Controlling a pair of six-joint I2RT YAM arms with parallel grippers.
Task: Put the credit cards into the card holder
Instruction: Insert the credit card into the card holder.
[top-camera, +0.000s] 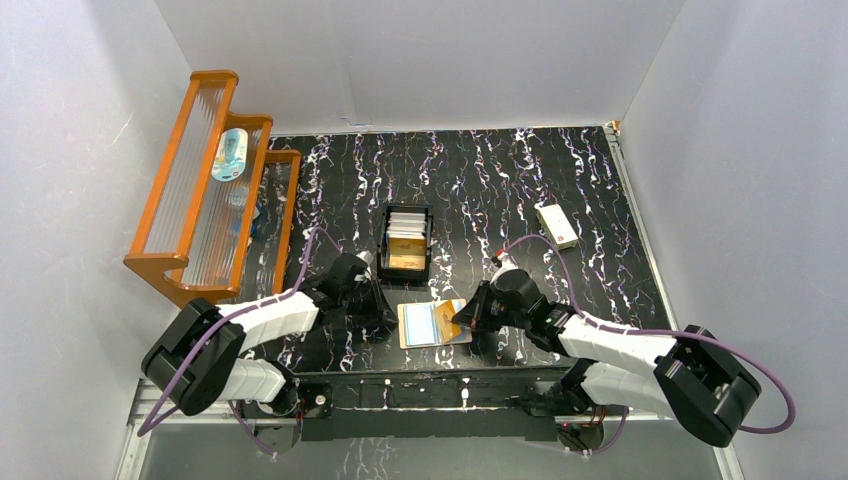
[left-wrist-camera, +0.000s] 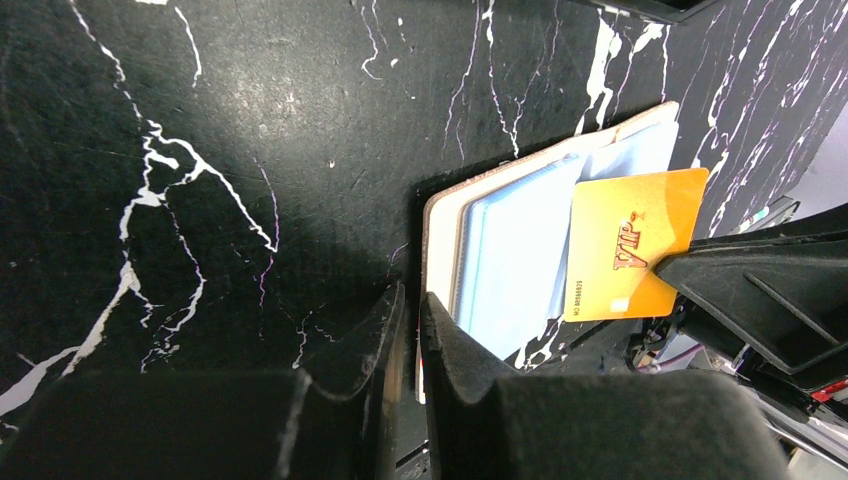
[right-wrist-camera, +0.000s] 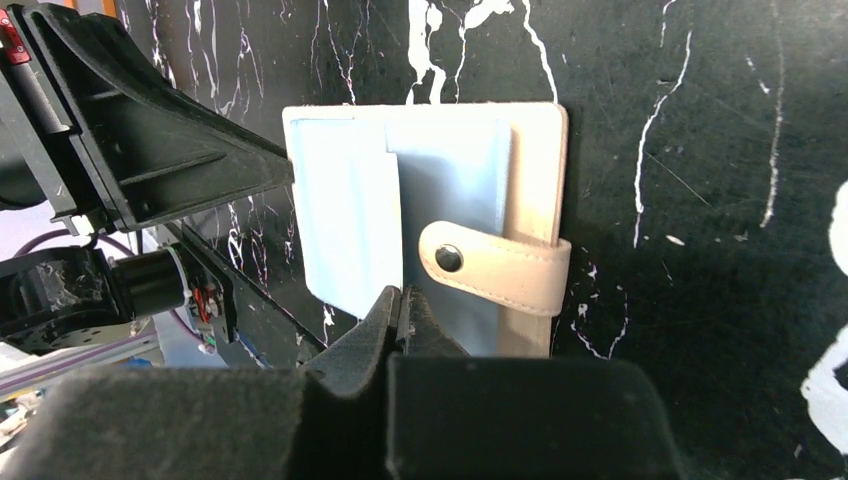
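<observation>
Closest in the left wrist view, the left gripper (left-wrist-camera: 412, 300) has its jaws squeezed almost together, with the pale edge of the card holder (left-wrist-camera: 510, 250) between them. The card holder lies open on the black surface (top-camera: 480, 180), right in front of both arms. The right gripper (right-wrist-camera: 400, 298) has its jaws clenched on a gold card (left-wrist-camera: 625, 250). The gold card stands tilted over the open sleeves. I cannot tell if its bottom edge is inside a sleeve.

I think the job is only starting. The sleeves look bare, and more cards (top-camera: 407, 225) wait in the black tray (top-camera: 384, 245) at 12 o'clock from the card holder.

The snap tab (right-wrist-camera: 490, 265) lies across one page and could get in the way. The grippers sit at 9 and 3 o'clock of the card holder, so there is little room between them. The near edge of the surface is close at 6 o'clock. There is just as little room toward 12 o'clock, before the black tray.
</observation>
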